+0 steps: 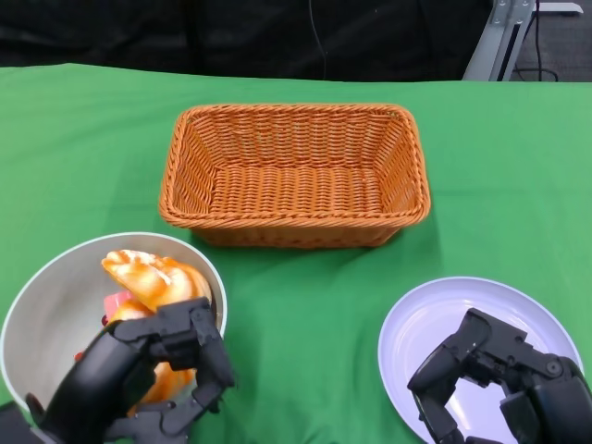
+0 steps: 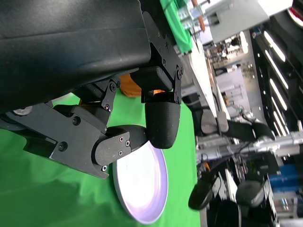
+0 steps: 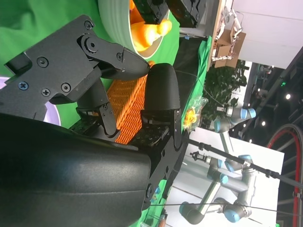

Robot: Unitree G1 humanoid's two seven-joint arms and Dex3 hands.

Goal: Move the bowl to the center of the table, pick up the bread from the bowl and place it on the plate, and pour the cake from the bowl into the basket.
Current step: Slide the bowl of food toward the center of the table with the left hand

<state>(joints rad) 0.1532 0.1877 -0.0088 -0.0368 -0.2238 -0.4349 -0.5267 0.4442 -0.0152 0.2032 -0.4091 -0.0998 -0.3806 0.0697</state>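
Sitting on a green table [image 1: 305, 324] are three containers: one silver bowl [image 1: 46, 305], one woven orange basket [image 1: 294, 174] and one pale lavender plate [image 1: 444, 319]. The bowl stands at the near left of the head view, well short of the table's middle. Inside it lies a glossy, golden-brown bread [image 1: 153, 277], twisted and lightly glazed, with a small pink piece just beside it that may be the cake; too little of it shows to tell. The basket, rectangular with sloping woven walls, sits at the far middle of the table with nothing in it. The plate rests at the near right, round and shallow, bare apart from the hand above it.

Two black hands are in view. The left hand [image 1: 153, 375] reaches over the bowl's near rim, its fingers nearly closed in front of the lower part of the bread; they hold nothing. The right hand [image 1: 499, 384] hangs over the plate's near edge, fingers curled and nearly closed, with nothing between them.
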